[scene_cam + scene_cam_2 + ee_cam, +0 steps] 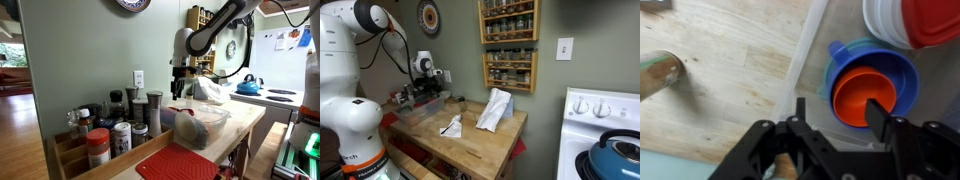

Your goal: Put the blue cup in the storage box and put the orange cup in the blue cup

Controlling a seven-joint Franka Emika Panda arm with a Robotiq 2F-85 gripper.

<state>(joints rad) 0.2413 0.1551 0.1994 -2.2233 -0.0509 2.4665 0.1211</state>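
Red ribbed mat point(178, 162): nearest the onlooker, lying flat at the front of the wooden counter point(250, 122).
Spice tray point(100, 135): beside the mat, crowded with jars and shakers.
Storage box point(222, 115): a clear bin just behind the mat, on the counter.
Blue cup point(875, 60): upright inside the box, close to its translucent side wall.
Orange cup point(862, 95): seated in the blue cup, with the blue rim showing all round it.
Red-and-white container point(910, 20): appears to be in the box too, just beside the cups.
Gripper point(838, 108): directly above the nested cups, jaws spread wide and holding nothing. One finger crosses the orange cup's mouth; whether it touches cannot be told.
Kettle point(248, 86): light blue, on the stove, well beyond the box.
Step in hand: both placements look done, so this reads as the release.
Next move: a straight lift with the jaws kept apart, so that no finger catches the orange rim or the box wall.
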